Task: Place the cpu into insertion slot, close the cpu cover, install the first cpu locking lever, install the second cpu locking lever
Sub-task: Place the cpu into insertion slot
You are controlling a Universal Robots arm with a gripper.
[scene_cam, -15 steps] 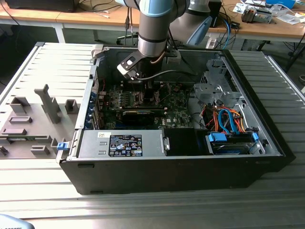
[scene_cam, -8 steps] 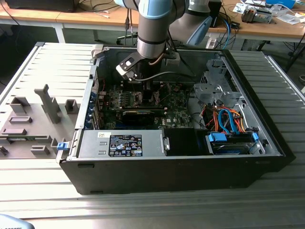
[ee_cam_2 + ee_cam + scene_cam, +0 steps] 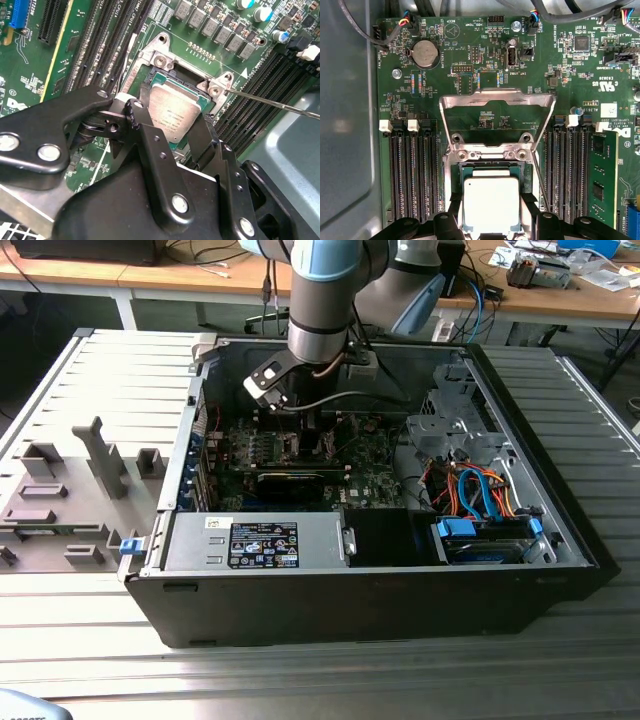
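First wrist view, gripper [image 3: 492, 216] clasping cpu [image 3: 491, 200] at insertion slot [image 3: 490, 155], cpu cover [image 3: 497, 97] raised.

Cpu [image 3: 491, 210] sits in insertion slot [image 3: 490, 170] on green motherboard [image 3: 485, 45], tool [image 3: 492, 200] fingers [image 3: 456, 215] touching its two opposite sides. Cpu cover [image 3: 465, 98] swung open on slot's side toward coin battery [image 3: 426, 53]. Black memory slots [image 3: 415, 175] flank the socket.
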